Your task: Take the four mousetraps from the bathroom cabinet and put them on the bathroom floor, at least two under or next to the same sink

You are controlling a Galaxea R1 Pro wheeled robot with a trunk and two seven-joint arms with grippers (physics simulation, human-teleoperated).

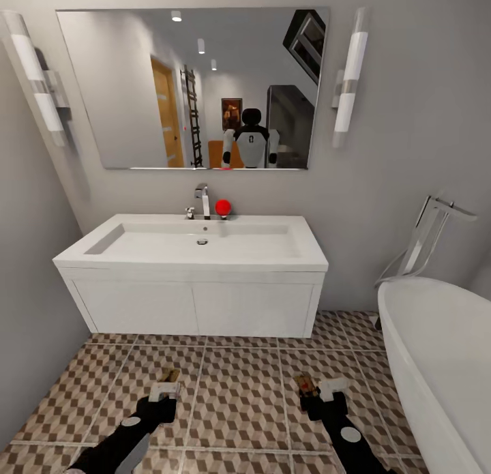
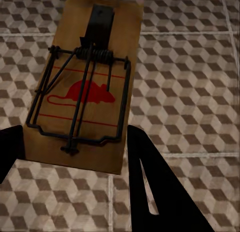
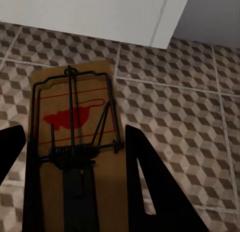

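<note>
Overhead, the bathroom sink (image 1: 198, 245) sits on its white vanity above the bathroom floor (image 1: 239, 392). Lower down, the 2 grippers hover over the tiles: the left gripper (image 1: 164, 391) is clamped on 1 mousetrap (image 2: 82, 91), and the right gripper (image 1: 320, 392) is clamped on another mousetrap (image 3: 75, 142).

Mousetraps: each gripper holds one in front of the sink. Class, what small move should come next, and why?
Probably lower both arms and set the traps on the tiled floor close to the vanity. The left gripper holds one mousetrap, the right gripper another, both above the tiles before the sink, where two traps belong.
</note>
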